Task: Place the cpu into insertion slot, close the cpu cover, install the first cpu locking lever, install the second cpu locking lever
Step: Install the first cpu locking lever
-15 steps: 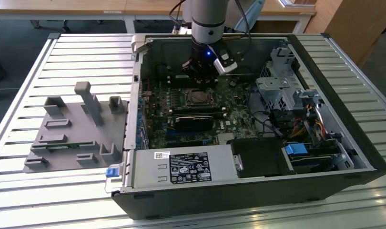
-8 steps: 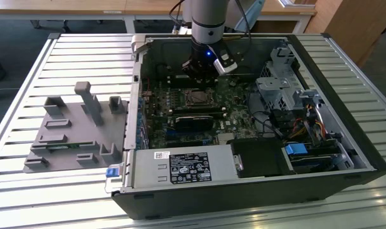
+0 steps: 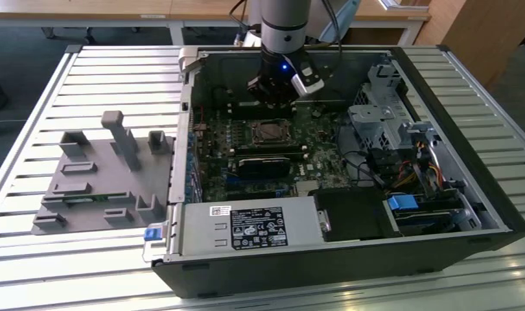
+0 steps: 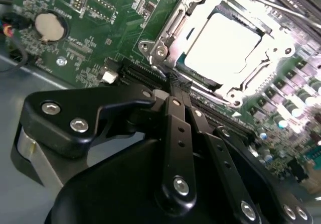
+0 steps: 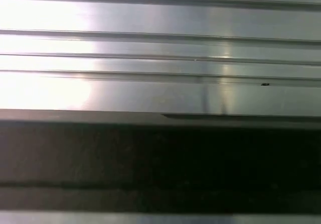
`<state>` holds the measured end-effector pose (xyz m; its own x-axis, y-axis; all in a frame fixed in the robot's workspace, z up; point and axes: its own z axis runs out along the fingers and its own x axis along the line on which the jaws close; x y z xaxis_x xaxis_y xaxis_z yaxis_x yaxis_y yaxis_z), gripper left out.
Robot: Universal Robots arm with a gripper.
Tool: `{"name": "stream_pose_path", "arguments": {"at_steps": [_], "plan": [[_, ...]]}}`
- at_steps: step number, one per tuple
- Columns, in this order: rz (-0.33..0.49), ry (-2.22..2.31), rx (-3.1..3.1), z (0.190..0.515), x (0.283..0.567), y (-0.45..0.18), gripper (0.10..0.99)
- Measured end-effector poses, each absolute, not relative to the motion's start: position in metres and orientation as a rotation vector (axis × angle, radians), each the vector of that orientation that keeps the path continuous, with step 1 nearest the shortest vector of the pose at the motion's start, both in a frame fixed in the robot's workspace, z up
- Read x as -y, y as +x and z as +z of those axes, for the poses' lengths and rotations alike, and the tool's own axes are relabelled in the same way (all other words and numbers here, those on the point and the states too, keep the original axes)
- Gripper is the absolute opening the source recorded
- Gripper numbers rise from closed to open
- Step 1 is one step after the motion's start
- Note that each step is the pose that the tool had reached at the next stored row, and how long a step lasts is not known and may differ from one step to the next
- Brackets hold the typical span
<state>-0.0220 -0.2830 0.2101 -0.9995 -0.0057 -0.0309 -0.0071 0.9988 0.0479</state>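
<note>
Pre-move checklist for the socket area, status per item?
1. cpu seated in the insertion slot: ok, its silvery top lies square within the frame.
2. cpu cover closed over the chip: cannot tell, glare washes out the frame.
3. Locking levers latched: cannot tell.
4. end effector empty: ok, its fingertips meet with nothing between them.
5. End effector clear of the socket: ok, it hangs beside it, over the green board.
6. Case walls clear of the arm: ok in the exterior view.
</note>
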Motion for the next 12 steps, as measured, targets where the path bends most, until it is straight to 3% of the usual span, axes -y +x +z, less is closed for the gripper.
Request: {"name": "stream_pose_path", "arguments": {"at_steps": [12], "plan": [[0.075, -0.01, -3.11, 0.2113, 0.2861, -0.0211, 0.106]]}}
